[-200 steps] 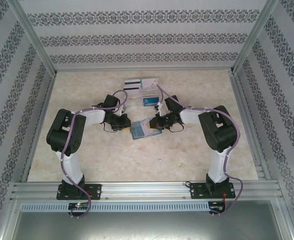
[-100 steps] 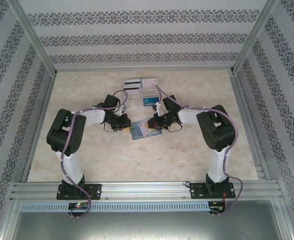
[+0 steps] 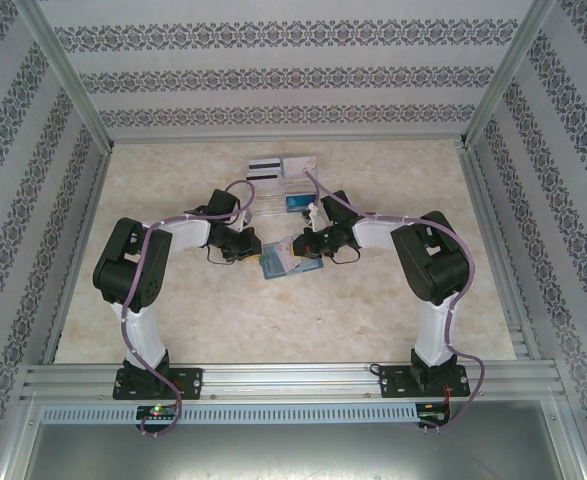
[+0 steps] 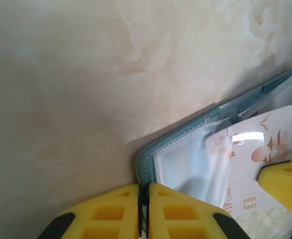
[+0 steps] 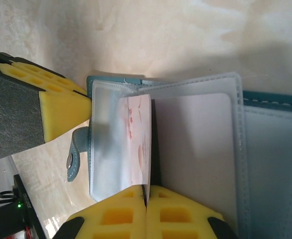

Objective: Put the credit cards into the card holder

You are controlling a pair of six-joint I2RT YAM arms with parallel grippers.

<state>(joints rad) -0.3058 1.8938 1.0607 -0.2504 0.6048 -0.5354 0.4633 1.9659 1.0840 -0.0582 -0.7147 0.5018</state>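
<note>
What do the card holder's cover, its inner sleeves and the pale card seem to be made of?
Card holder cover: probably soft faux leather, matte teal with stitched edges. Sleeves: clear flexible plastic, glossy with glare. Card: likely rigid plastic, printed, with a gold chip.

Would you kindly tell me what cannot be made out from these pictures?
Left wrist view: part of the pale card, covered by the right gripper's finger.
Right wrist view: the card holder's right side, cut off by the frame edge.
Top view: the card holder's sleeves, too small.
Top view: the clear tray's card count, too small.
</note>
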